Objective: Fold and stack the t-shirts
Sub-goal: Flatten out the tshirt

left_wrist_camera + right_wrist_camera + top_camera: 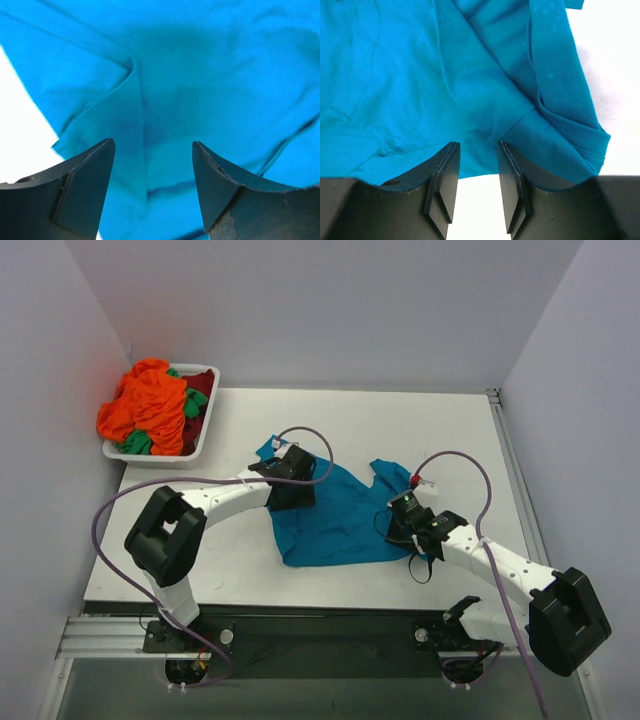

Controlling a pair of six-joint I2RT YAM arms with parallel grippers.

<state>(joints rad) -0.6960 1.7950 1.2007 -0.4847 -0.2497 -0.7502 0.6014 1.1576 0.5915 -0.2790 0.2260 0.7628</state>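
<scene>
A teal-blue t-shirt lies crumpled in the middle of the white table. My left gripper sits over the shirt's upper left part. In the left wrist view it is open, and the teal cloth with a folded seam lies under the jaws. My right gripper is at the shirt's right edge. In the right wrist view it is open, its tips at the hem of the teal cloth, with bare table between the fingers. Orange, green and dark red shirts are heaped in the tray.
A white plastic tray stands at the table's back left corner, with the heap spilling over its rim. Grey walls close in the table on the left, back and right. Purple cables loop over both arms.
</scene>
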